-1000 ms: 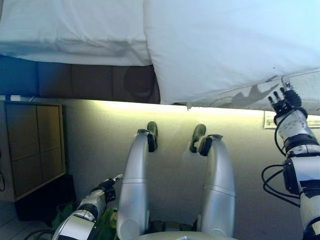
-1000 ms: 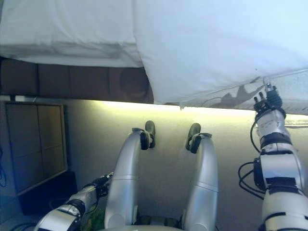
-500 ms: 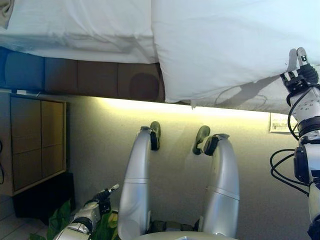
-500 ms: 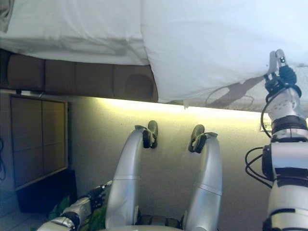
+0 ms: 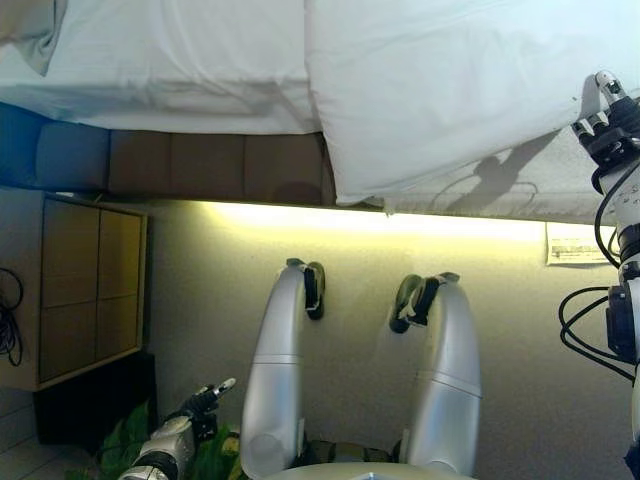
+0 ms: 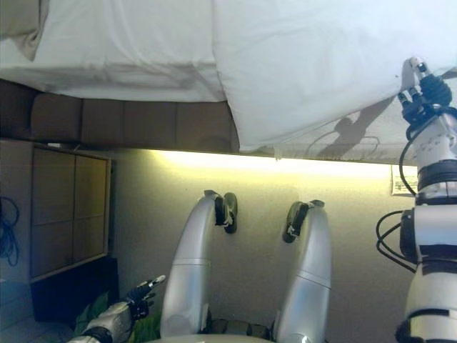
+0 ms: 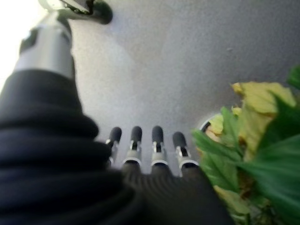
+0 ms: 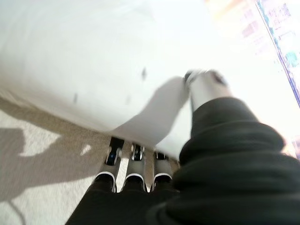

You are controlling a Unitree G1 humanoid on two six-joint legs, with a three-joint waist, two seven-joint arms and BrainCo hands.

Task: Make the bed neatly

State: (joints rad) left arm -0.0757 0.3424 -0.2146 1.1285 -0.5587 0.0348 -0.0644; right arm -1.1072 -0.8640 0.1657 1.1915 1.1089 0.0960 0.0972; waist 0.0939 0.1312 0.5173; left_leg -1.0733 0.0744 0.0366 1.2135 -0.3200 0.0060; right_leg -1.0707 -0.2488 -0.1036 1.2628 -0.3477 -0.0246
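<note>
A white duvet [image 5: 450,90] hangs over the bed's near edge at the upper right, lying over a white sheet [image 5: 190,70] that covers the mattress to the left. My right hand [image 5: 608,125] is at the duvet's lower right edge. In the right wrist view its fingers [image 8: 133,161] are tucked under the white cloth and the thumb [image 8: 204,86] is still above it, closing to pinch the edge. My left hand [image 5: 200,400] hangs low at the lower left, far from the bed, its fingers [image 7: 157,138] straight and holding nothing.
The bed's brown padded base [image 5: 210,165] runs under the mattress with a lit strip beneath it. A wooden cabinet [image 5: 85,290] stands at the left. A green leafy plant [image 7: 253,140] sits right beside my left hand. A paper sheet [image 5: 575,243] lies on the grey carpet at the right.
My right hand has moved up and to the right and is now closing on the duvet edge. My left hand has moved a little at about the same height. The whole view has shifted a little.
</note>
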